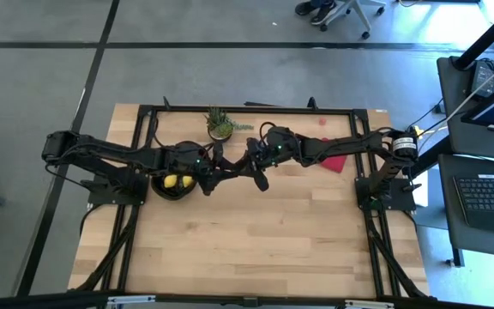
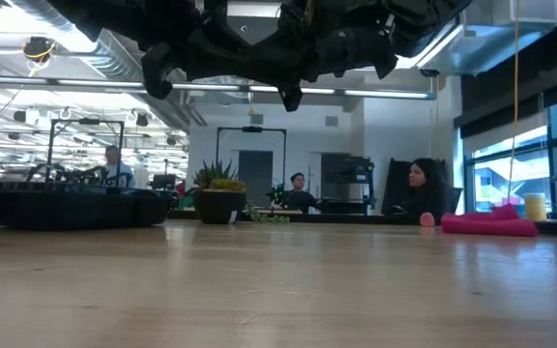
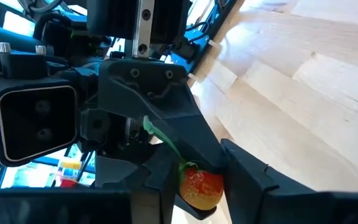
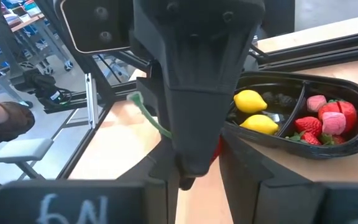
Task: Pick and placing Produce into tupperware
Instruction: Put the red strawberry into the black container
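A small red fruit with a green stalk hangs in the air between my two grippers, which meet tip to tip above the table's middle. My left gripper is shut on it, and so is my right gripper. The black tupperware rests flat on the table under my left arm. It holds yellow lemons, red strawberries and pink pieces. In the right wrist view my left gripper hides all of the fruit but a red sliver. My left gripper pinches the red fruit's two sides between its two fingers, coming roughly level from the table's left. The fruit is lifted clear of the table. My right gripper comes from the table's right and meets the fruit at its upper, stalk end. The stalk trails out along its finger. The fruit and its stalk show in my left gripper's own wrist view.
A small potted green plant stands at the far edge behind the grippers. A flat red square lies under my right arm, with a small red piece beyond it. Bare wood fills the table's near half. People sit beyond the table.
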Tool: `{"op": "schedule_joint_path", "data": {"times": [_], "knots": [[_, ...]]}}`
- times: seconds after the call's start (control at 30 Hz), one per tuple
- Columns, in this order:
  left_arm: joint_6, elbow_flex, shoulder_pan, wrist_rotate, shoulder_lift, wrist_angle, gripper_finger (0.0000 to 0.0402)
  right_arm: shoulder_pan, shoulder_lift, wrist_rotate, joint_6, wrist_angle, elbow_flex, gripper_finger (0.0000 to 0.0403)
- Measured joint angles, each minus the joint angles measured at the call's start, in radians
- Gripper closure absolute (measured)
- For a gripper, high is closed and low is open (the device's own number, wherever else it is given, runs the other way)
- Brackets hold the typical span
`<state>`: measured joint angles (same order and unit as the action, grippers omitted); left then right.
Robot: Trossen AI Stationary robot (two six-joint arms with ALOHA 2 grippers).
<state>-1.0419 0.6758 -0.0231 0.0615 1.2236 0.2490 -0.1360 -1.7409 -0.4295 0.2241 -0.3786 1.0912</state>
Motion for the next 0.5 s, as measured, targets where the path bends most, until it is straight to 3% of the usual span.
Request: {"op": "schedule_joint_path", "data": {"times": [0.3, 0.5], "knots": [[0.016, 0.000, 0.001, 0.021, 0.000, -0.009, 0.0315, 0.000, 0.000, -0.003, 0.007, 0.001, 0.000, 0.0310], [0.014, 0.000, 0.001, 0.023, 0.000, -0.011, 0.0319, 0.000, 0.000, -0.009, 0.044, 0.002, 0.000, 0.0277]]}}
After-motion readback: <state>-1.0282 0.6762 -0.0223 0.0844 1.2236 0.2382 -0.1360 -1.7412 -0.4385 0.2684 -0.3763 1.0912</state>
